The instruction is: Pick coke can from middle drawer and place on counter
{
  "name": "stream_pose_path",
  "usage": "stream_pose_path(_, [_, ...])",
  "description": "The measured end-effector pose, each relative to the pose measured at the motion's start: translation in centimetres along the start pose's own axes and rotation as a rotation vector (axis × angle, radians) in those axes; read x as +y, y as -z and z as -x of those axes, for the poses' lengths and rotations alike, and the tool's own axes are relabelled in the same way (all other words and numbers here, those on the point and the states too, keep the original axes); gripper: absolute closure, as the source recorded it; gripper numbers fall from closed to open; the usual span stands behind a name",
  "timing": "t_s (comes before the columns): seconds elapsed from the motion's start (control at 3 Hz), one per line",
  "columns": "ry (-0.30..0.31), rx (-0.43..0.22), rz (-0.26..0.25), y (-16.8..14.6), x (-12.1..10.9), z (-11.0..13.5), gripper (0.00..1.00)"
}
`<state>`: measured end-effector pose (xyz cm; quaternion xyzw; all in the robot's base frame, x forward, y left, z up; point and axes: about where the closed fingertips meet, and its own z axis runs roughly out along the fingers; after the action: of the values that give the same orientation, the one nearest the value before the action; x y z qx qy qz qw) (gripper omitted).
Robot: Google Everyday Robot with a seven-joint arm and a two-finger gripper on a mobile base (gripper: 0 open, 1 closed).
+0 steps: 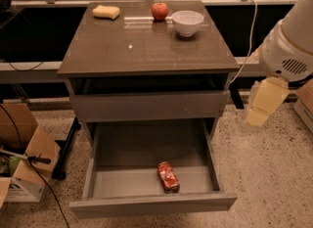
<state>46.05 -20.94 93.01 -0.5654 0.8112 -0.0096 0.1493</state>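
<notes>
Above the speckled floor (274, 173) at right, our pale yellow claw (264, 105) hangs beside the glossy grey-brown bench (122, 51); its state we cannot tell. The small red coke can (168, 176) lies in the open grey drawer (146, 203), near its front.

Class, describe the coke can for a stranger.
Find the open middle drawer below the counter. The coke can lies on its floor near the front, away from the end effector at right. Red but cylindrical, unlike the counter's apple.

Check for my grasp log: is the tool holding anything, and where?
Nothing. The tool hangs off to the right of the counter, apart from the coke can lying in the open middle drawer.
</notes>
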Motion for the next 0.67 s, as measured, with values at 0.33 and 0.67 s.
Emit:
stream_pose_path(0.33, [-0.126,0.008,0.042,-5.4,-1.7,-1.1,0.0])
stream_pose_path(0.67, [-0.195,0.012,0.043,-8.3,-3.0,-1.7,0.0])
